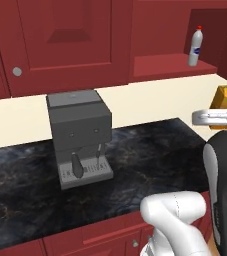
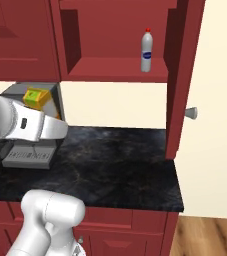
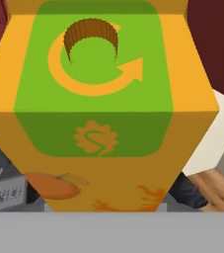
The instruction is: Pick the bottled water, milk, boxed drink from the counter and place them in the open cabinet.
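— Boxed drink (image 3: 101, 108), orange-yellow with a green top, sits close up against my tool in the hand view. Where does it stand in the kitchen?

— Lifted off the black marbled surface (image 2: 120, 160), level with the top of the grey coffee machine (image 1: 80, 137). My tool (image 1: 220, 107) has narrowed onto its sides, and I judge that I have it in hand.

— How will it handle?

— Light and stiff, I reckon, with flat smooth faces that could slip or dent under a hard squeeze. Opposite side walls near the middle look like the best hold, clear of the brown cap on top.

— And the rest?

— Bottled water (image 2: 146, 50) stands upright on the shelf of the open cabinet (image 2: 115, 70). Milk I cannot place.
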